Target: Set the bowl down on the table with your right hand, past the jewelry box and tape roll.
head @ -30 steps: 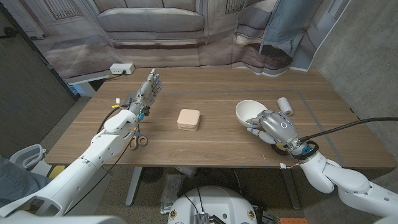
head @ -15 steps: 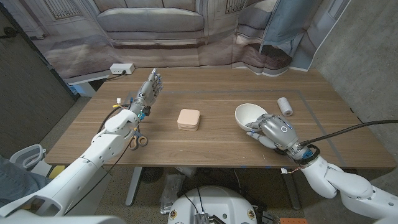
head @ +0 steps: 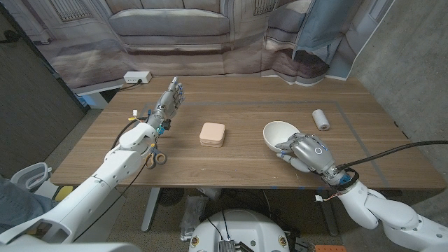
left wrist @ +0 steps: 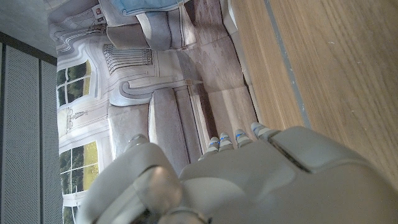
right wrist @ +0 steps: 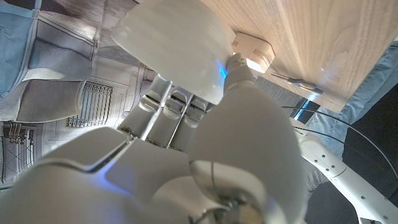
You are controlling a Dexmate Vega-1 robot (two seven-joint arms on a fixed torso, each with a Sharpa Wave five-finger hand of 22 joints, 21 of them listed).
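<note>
right hand (head: 306, 150) fingers (head: 285, 146) clamped on near rim of white bowl (head: 278, 133) over worktop (head: 245, 164), tape roll (head: 321, 119) beyond, left hand (head: 170, 100) fingers apart

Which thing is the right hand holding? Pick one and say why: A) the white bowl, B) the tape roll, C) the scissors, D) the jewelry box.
A: the right hand has its fingers wrapped on the white bowl, while the tape roll, jewelry box and scissors lie apart on the table, untouched.
</note>
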